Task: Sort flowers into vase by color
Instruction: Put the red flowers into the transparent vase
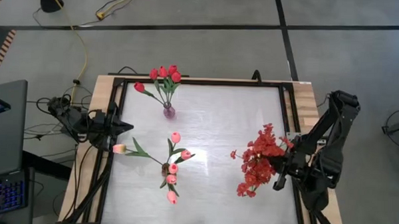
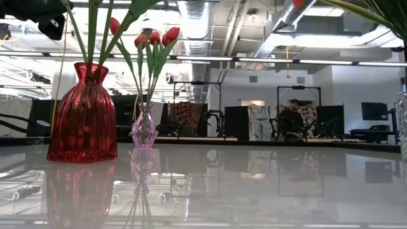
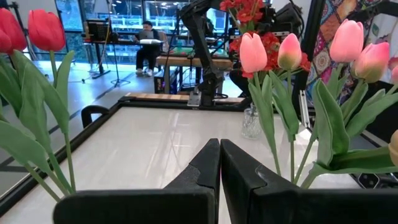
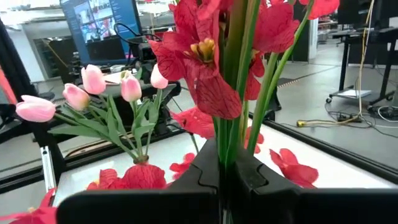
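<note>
Nearest your right edge, the right gripper (image 4: 225, 177) pinches the green stems of a red blossom spray (image 1: 258, 160). Mid-table, pink tulips (image 1: 173, 165) stand in a ribbed red glass vase (image 2: 82, 114). Farther back, red tulips (image 1: 164, 76) fill a small pink glass vase (image 1: 168, 111). At your left edge, the left gripper (image 3: 219, 168) sits closed, empty.
</note>
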